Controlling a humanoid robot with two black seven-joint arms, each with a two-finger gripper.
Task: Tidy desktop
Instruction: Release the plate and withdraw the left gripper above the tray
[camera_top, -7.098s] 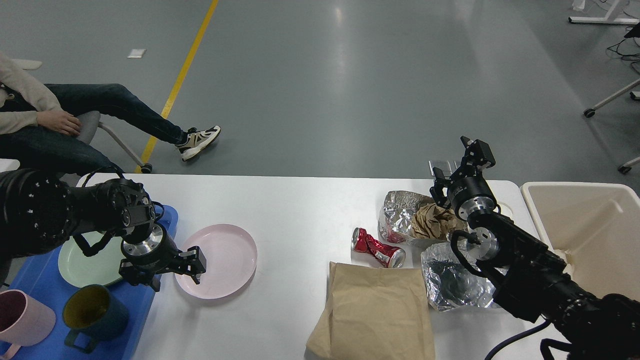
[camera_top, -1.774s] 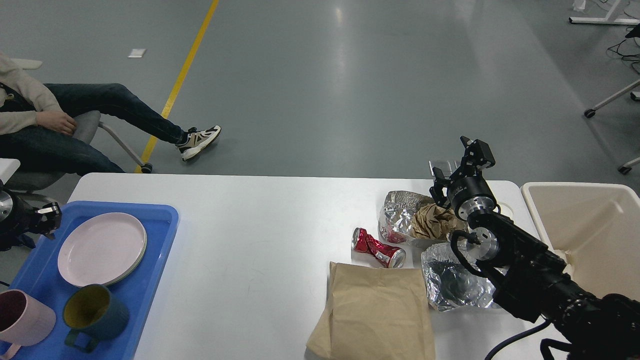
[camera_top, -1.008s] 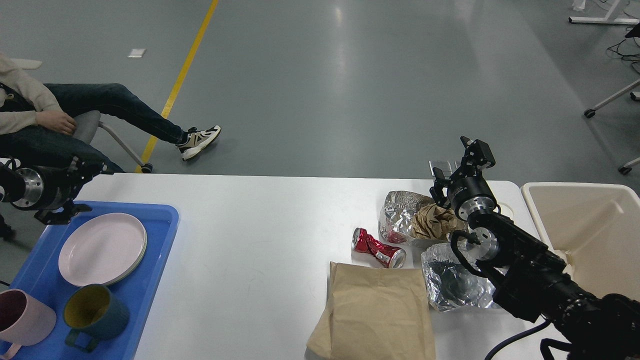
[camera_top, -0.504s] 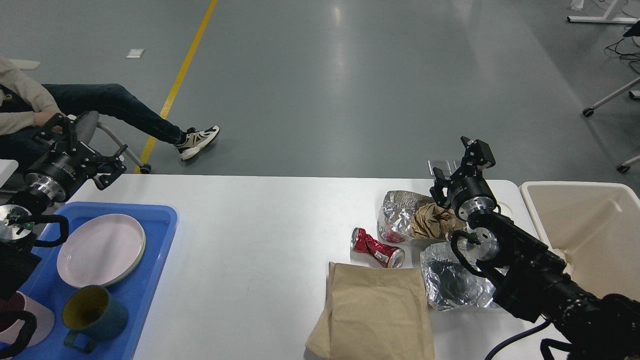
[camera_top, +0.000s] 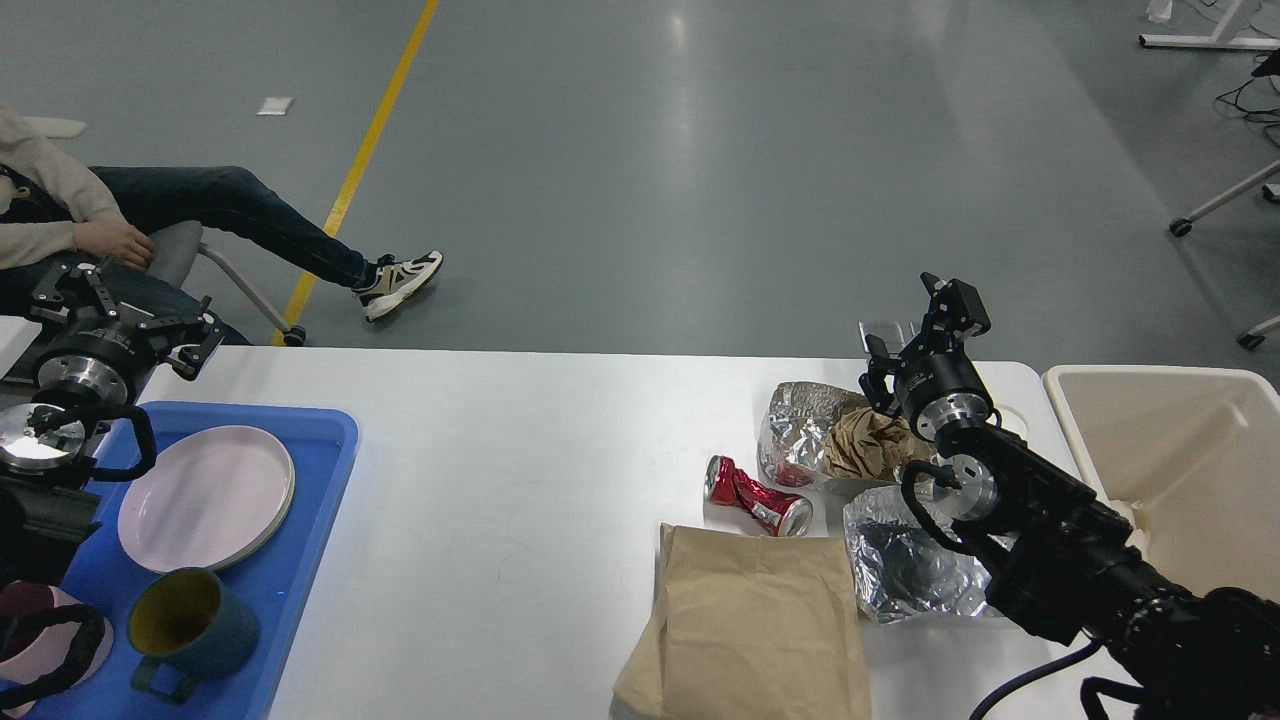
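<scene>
Dishes in the tray, trash piled on the right side of the table.

The white desktop (camera_top: 520, 450) fills the middle of the frame. At lower left a blue tray (camera_top: 300, 560) holds a pink plate (camera_top: 205, 497) stacked on a green one, a dark teal mug (camera_top: 190, 625) and a pink mug (camera_top: 30, 650) half hidden by the arm. At right a cream bin (camera_top: 1170, 450) looks empty. Foil (camera_top: 900, 560), a crushed red can (camera_top: 755, 495) and a brown paper bag (camera_top: 750, 625) lie loose. Left gripper (camera_top: 125, 310), upper left, has its fingers spread, holding nothing; right gripper (camera_top: 925, 325) is also parted and empty.
</scene>
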